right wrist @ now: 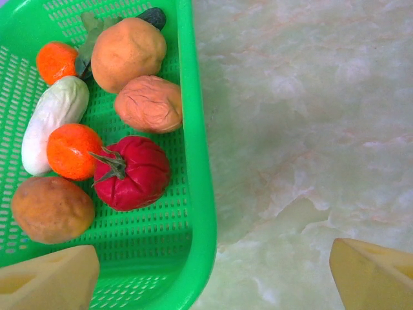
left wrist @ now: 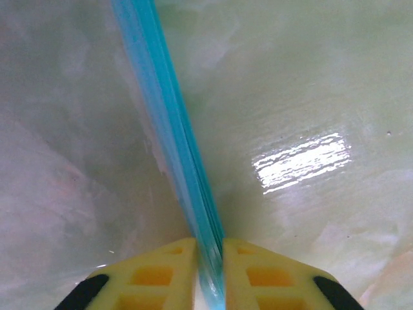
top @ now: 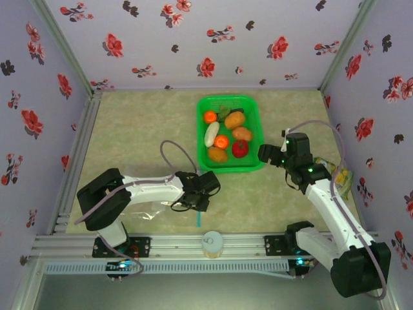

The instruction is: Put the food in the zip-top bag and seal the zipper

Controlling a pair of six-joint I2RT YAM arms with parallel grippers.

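Two arms reach out from the near edge of the desk (top: pixel 129 129). The left arm folds low and stretches rightward, its left hand (top: pixel 195 203) tipped down at the near centre. In the wrist view the left hand (left wrist: pixel 210 252) has its yellow fingers (left wrist: pixel 161 265) pressed together on the zipper (left wrist: pixel 169 123), and the light-blue strip runs straight away from between them. From above, a short end of the zipper (top: pixel 197 221) shows just nearer than the hand. The clear zip-top bag (top: pixel 145 210) lies flat on the desk to the hand's left, partly under the forearm. The right arm rises from its base and bends inward, its right hand (top: pixel 263 154) poised by the near right corner of the green basket (top: pixel 201 129). Its fingers (right wrist: pixel 48 278) stand wide apart and hold nothing, one over the basket's near end and the other over bare desk. The food (top: pixel 222 141) all lies in the basket, well apart from the bag: a tomato (right wrist: pixel 132 173) nearest the right hand, two oranges (right wrist: pixel 74 150), a white piece (right wrist: pixel 51 123) and three potato-like lumps (right wrist: pixel 148 103). A snack packet (top: pixel 342 175) lies beyond the right forearm.
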